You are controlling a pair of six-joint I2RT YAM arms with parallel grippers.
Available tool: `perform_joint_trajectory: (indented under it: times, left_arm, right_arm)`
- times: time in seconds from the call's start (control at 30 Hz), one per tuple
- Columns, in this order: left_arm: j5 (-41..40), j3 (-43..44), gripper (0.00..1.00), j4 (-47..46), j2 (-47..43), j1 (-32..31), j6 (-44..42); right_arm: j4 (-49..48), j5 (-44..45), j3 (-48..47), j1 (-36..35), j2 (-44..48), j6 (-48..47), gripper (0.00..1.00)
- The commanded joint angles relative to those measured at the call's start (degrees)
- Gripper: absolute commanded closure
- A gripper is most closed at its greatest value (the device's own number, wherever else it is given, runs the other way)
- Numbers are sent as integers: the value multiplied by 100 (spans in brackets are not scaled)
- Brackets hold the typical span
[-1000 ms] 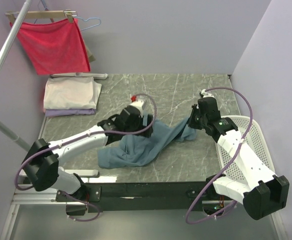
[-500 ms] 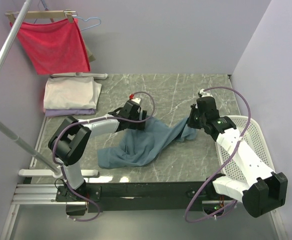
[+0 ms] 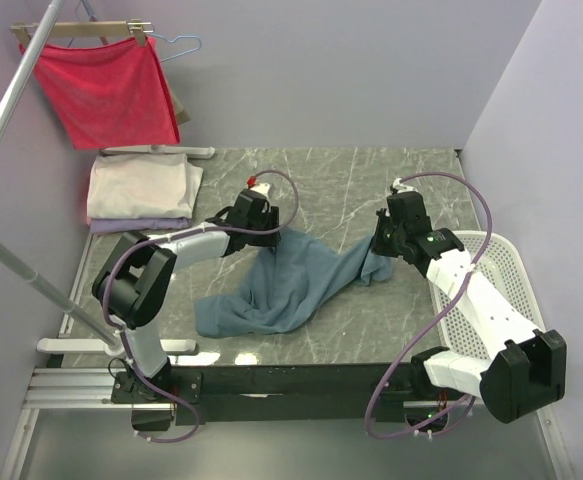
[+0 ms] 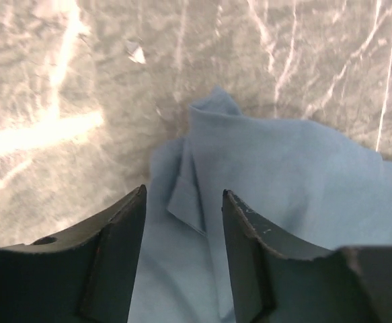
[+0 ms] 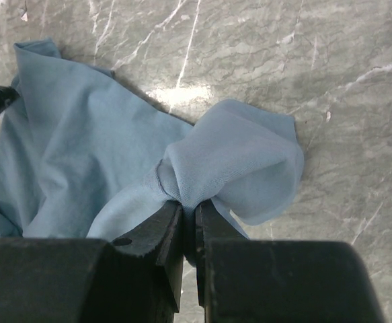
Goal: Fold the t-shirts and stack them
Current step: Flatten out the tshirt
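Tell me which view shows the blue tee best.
Top external: the whole blue tee shows, crumpled. Left wrist shows only a folded edge; right wrist shows a bunched corner pinched in the right gripper.

Pale lavender walls [image 3: 321, 70] on three sides, evenly lit. Grey white-veined marble surface [image 3: 371, 190], glare patches in wrist views. Red cloth [image 3: 106, 95] on wooden hanger [image 3: 81, 30] above far-left corner. Slanted metal pole [image 3: 16, 95] at left edge. White mesh basket [image 3: 519, 275] at right edge.
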State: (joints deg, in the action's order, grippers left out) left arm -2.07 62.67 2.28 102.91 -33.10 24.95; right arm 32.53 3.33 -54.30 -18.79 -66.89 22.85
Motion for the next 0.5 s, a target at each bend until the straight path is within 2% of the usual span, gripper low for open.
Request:
perform_joint_trajectory:
  times: [0.0, 0.47]
  left_arm:
    - [329, -168, 45, -456, -140, 198, 142]
    - [901, -229, 50, -694, 106, 331, 300]
  right_arm:
    - [-265, -17, -133, -11, 10, -105, 89]
    - [-239, 45, -133, -11, -8, -123, 89]
